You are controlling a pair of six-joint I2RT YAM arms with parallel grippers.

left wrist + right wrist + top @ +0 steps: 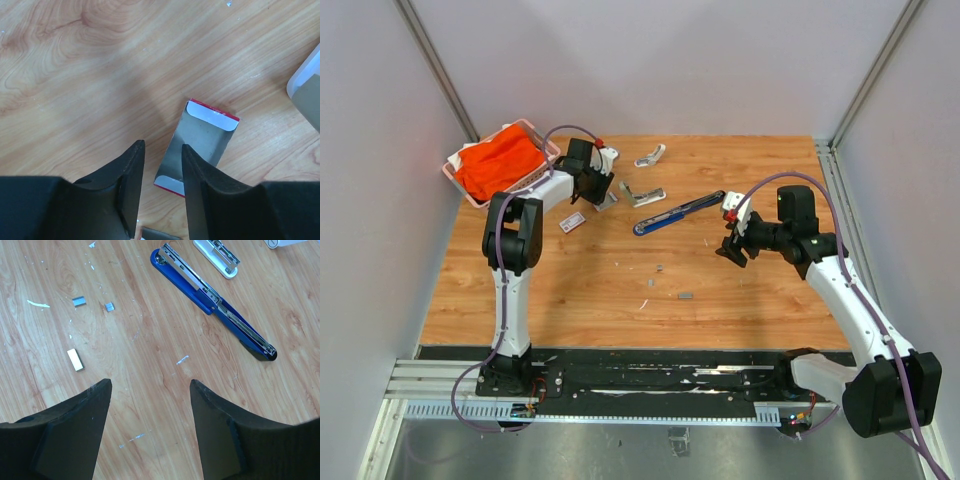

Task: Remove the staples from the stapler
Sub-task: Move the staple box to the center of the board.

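The blue stapler (678,213) lies diagonally on the wood table, mid-back. In the right wrist view the stapler (215,302) lies opened out, its metal rail showing. Short silvery staples (79,301) lie loose on the wood to its left, and one strip of staples (685,295) shows in the top view. My right gripper (732,250) hovers just right of the stapler. In its own view the right gripper (150,385) is wide open over bare wood. My left gripper (595,190) is at the back left. Seen from its wrist, the left gripper (163,150) has a narrow gap, with a small white box showing between the tips.
A small white box with a red edge (200,140) shows between the left fingers. A pink basket with orange cloth (500,160) sits at the back left corner. White stapler parts (642,194) lie behind the blue stapler. A pale strip (75,360) rests on the wood.
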